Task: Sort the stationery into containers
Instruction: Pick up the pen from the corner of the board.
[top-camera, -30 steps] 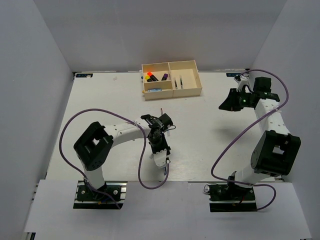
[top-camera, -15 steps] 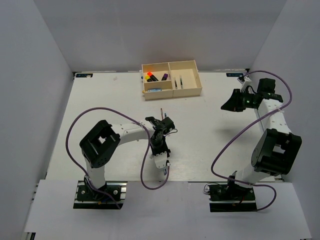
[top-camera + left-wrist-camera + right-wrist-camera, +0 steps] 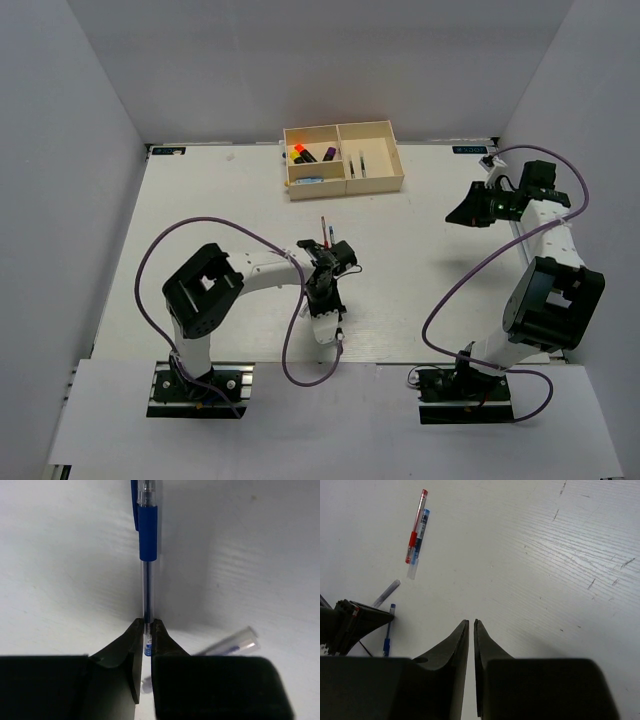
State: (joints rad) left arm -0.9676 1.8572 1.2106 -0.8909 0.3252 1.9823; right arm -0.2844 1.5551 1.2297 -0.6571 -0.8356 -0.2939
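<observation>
Since before, our left claw [image 3: 146, 624] edged nearer, clenched on the pen [image 3: 148, 545] running straight ahead of it; tray [image 3: 370, 186] lies far; right claw [image 3: 471, 623] closed, empty.

Pens outside the tray [image 3: 375, 185]
My left gripper [image 3: 146, 627] pinches a blue pen [image 3: 148, 555], well apart from the tray; a red pen [image 3: 415, 530] and another blue pen [image 3: 419, 544] lie together nearer it; highlighters [image 3: 308, 153] inside.
</observation>
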